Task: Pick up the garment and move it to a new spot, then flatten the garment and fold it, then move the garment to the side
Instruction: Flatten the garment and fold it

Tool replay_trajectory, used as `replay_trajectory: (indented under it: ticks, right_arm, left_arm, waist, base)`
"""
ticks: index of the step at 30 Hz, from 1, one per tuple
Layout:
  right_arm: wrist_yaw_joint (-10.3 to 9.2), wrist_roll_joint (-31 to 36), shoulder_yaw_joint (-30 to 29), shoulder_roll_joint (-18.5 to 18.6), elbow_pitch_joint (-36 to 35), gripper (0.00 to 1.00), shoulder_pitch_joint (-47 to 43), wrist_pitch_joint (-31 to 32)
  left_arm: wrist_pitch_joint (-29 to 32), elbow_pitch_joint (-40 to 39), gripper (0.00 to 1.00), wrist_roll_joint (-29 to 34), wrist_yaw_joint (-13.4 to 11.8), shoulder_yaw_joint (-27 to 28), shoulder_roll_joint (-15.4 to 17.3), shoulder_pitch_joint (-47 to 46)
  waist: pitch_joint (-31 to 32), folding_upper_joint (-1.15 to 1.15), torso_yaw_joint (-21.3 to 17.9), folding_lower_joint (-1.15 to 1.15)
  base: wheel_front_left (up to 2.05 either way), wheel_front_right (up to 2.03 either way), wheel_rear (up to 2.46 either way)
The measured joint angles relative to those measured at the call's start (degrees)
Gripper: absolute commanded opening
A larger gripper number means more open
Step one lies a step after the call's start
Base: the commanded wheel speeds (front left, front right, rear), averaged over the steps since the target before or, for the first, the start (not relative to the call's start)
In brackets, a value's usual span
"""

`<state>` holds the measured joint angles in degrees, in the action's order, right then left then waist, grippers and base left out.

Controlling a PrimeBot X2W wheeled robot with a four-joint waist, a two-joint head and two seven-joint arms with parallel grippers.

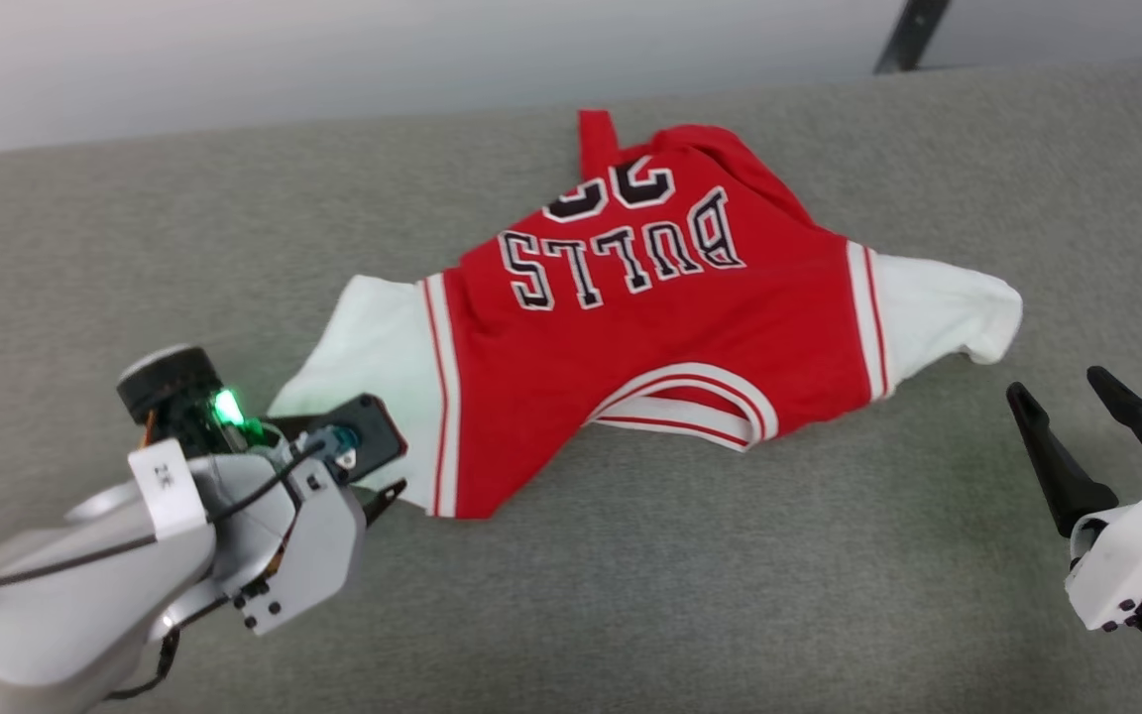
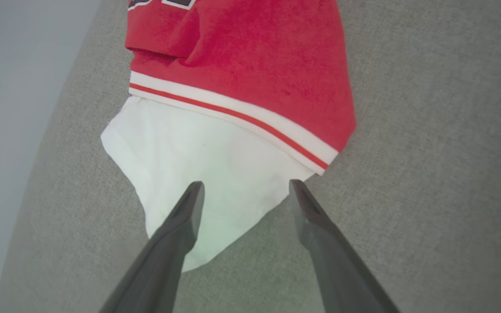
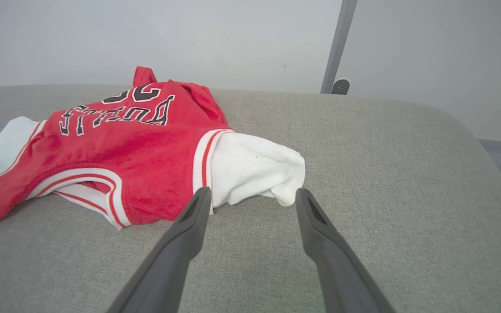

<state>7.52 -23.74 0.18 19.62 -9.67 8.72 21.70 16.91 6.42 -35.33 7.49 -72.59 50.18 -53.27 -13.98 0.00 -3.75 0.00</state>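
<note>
Garment (image 1: pixel 650 327) rumpled mid-frame; left claw (image 2: pixel 246 184) spread at its sleeve (image 2: pixel 198 152), lower left; right claw (image 1: pixel 1057 385) spread, lower right.

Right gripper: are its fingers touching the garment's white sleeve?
Apart. The head view shows grey surface between the right gripper and the garment.
</note>
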Motion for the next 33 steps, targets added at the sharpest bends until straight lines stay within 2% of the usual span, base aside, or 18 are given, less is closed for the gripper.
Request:
replay_trajectory:
  ticks: [3,11,14,23,24,25,26,27,28,29,30,33]
  right_arm:
    - [0.0,0.15,0.12,-0.54,-0.94,1.0,-0.13,0.0]
    - [0.01,0.19,0.36,-1.01,-1.59,1.0,-0.19,0.47]
    - [0.01,0.23,0.56,-1.19,-1.8,1.0,-0.18,0.48]
    - [0.01,0.14,2.07,-1.19,-2.31,1.0,0.12,0.71]
    - [0.01,0.13,2.21,-1.12,-2.29,1.0,0.15,0.76]
    - [0.01,0.13,2.42,-1.0,-2.29,1.0,0.15,0.87]
    - [0.01,0.13,2.59,-0.9,-2.27,1.0,0.15,1.01]
    - [0.01,0.12,2.72,-0.86,-2.25,1.0,0.15,1.02]
    - [0.01,0.12,2.77,-0.76,-2.24,1.0,0.15,1.02]
    - [0.01,0.07,2.85,-0.64,-2.23,1.0,0.15,1.07]
    - [0.01,0.02,2.87,-0.57,-2.22,1.0,0.15,1.09]
    - [0.01,-0.4,2.9,-0.13,-1.97,1.0,0.21,1.67]
  left_arm:
    - [-0.11,1.44,1.0,-0.15,0.0,-0.68,-0.4,-1.05]
    - [6.08,-2.15,1.0,3.37,0.0,-0.62,0.43,3.08]
    - [5.26,-1.13,1.0,4.19,0.09,-0.67,0.62,2.63]
    - [3.24,4.43,1.0,7.9,0.34,-0.54,-2.21,1.9]
    - [3.24,4.6,0.89,8.01,0.34,-0.54,-2.3,1.91]
    - [3.23,4.76,0.89,8.1,0.34,-0.52,-2.4,1.91]
    - [3.47,4.77,0.5,8.46,0.36,-0.48,-2.46,1.99]
    - [3.63,4.78,0.39,8.67,0.4,-0.48,-2.58,2.05]
    - [3.33,4.88,0.23,8.42,0.41,-0.49,-2.64,2.03]
    - [2.83,5.23,0.18,7.88,0.41,-0.51,-2.72,1.99]
    - [2.75,5.48,0.0,7.47,0.4,-0.49,-2.89,1.92]
    - [2.64,6.02,0.0,7.14,0.09,-0.41,-3.19,1.54]
  waist:
    - [-0.93,0.0,-1.35,0.0]
    - [-2.56,0.0,-3.77,0.0]
    - [-2.92,0.0,-3.9,0.0]
    - [-3.37,0.0,-4.01,0.0]
    - [-3.38,0.0,-4.07,0.0]
    - [-3.39,0.0,-4.1,0.0]
    - [-3.41,0.0,-4.16,0.0]
    - [-3.38,0.0,-4.18,0.0]
    - [-3.37,0.0,-4.15,0.0]
    - [-3.37,0.0,-4.12,0.0]
    - [-3.38,0.0,-4.07,0.0]
    - [-3.45,0.0,-3.82,0.0]
  base:
    - [0.0,0.0,0.0]
    - [0.0,0.0,0.0]
    - [0.0,0.0,0.0]
    - [0.0,0.0,0.0]
    - [0.0,0.0,0.0]
    - [0.0,0.0,0.0]
    - [0.0,0.0,0.0]
    - [0.0,0.0,0.0]
    - [0.0,0.0,0.0]
    - [0.0,0.0,0.0]
    - [0.0,0.0,0.0]
    - [0.0,0.0,0.0]
